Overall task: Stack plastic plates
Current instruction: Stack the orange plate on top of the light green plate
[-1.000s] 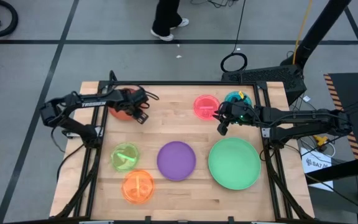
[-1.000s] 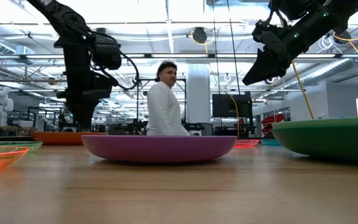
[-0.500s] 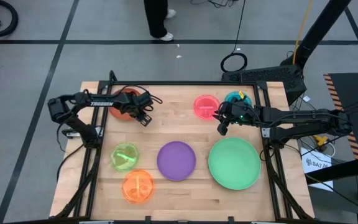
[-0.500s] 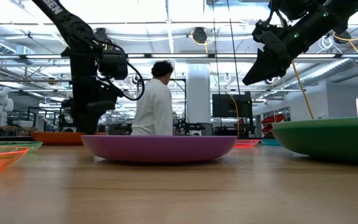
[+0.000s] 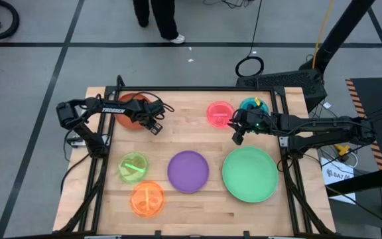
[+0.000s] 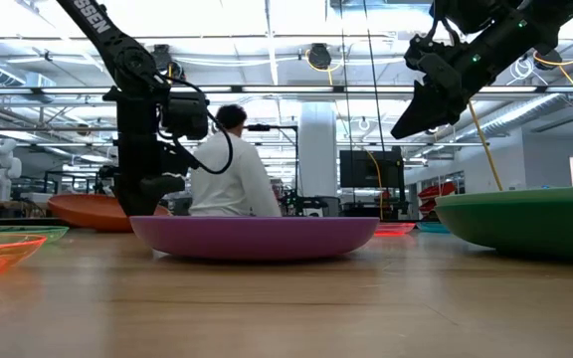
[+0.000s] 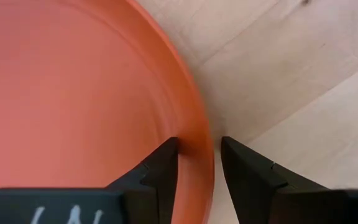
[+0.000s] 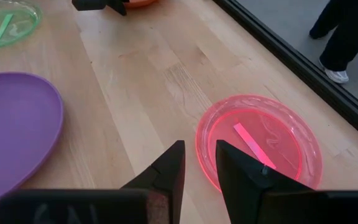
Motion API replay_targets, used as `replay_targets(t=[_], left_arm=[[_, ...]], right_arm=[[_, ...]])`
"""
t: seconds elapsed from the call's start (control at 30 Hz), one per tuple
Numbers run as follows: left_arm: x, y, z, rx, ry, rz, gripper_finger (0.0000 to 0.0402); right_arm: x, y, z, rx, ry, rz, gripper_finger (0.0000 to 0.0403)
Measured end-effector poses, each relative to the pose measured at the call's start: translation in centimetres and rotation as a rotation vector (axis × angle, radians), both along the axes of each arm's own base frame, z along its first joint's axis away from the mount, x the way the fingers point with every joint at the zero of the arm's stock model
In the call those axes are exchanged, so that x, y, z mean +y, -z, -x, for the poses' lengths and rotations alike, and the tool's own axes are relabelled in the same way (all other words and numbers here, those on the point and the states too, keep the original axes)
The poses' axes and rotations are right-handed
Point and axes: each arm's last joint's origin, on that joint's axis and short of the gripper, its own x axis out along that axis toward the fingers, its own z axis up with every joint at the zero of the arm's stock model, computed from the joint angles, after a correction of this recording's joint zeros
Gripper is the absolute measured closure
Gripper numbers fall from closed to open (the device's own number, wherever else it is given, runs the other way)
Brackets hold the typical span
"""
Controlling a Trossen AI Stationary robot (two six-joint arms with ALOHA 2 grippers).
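Observation:
The orange-red plate [image 5: 130,109] lies at the table's far left. My left gripper [image 5: 154,125] points down at its right rim and is open, one finger inside the plate and one outside [image 7: 199,146]. In the low view the orange-red plate [image 6: 88,212] sits tilted, left side raised. My right gripper [image 5: 235,136] hangs above the wood beside the pink plate [image 8: 260,140], slightly open with nothing between its fingers [image 8: 201,162]. The purple plate [image 5: 188,170], the large green plate [image 5: 249,174], the lime plate [image 5: 133,166] and the orange plate [image 5: 146,198] rest flat on the table. My left gripper comes from above, fingers pointing down across the orange-red plate's right rim [image 7: 205,134]. The inner fingertip [image 7: 166,155] meets the plate's sloping inner wall. A thin dark gap shows between the rim and the outer finger [image 7: 235,155]. The plate is tipped, its right side down.
A blue plate [image 5: 251,105] lies at the far right, partly under my right arm. Bare wood lies in the table's middle between the orange-red and pink plates. A person [image 6: 229,179] stands beyond the table's far edge.
My left gripper has come down over the orange-red plate's right rim, moving slightly toward the table's right. The plate, flat before, now stands tipped with its left side raised. The person behind the table has walked toward the left.

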Motion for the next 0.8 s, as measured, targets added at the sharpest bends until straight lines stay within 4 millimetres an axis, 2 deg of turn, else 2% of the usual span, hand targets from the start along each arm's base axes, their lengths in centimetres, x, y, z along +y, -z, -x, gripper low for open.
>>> replay_targets(t=[0.3, 0.57, 0.8], left_arm=[[-0.4, 0.0, -0.2, 0.023, 0.018, -0.035, 0.0285], [-0.7, -0.2, -0.3, 0.038, 0.040, -0.065, 0.0380], [-3.5, -1.2, -1.4, 0.006, 0.194, -0.092, 0.0391]], right_arm=[[0.0, 0.0, 0.0, 0.000, 0.000, 0.000, 0.0319], [0.0, 0.0, 0.0, 0.000, -0.001, 0.000, 0.0319], [0.0, 0.0, 0.0, 0.000, -0.001, 0.000, 0.0319]])
